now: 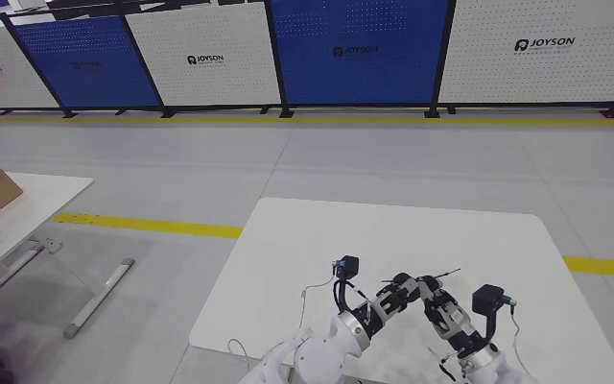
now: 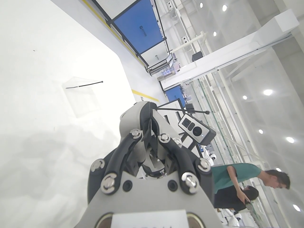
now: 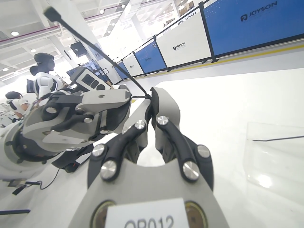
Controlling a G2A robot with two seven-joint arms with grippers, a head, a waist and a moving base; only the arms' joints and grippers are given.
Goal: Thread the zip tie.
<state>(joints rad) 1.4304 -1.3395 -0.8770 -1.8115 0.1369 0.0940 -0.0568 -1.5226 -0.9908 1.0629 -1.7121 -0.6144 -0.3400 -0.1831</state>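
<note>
- Left gripper (image 2: 151,113): jaws pressed together on the zip tie (image 2: 182,110). The tie's head juts free beyond the fingertips.
- Right gripper (image 3: 151,98): jaws pinching the same zip tie. The right wrist view adds the long strap rising away at a slant.
- Top view: both grippers meet tip to tip over the table (image 1: 384,230), near the robot's edge.
- Wrist views: a spare zip tie (image 2: 84,85) lies on a clear tray (image 2: 80,100), well apart from both grippers.

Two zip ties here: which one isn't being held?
The loose zip tie lying flat on the clear tray. The held zip tie is pinched by the left gripper and right gripper, raised in the air.
</note>
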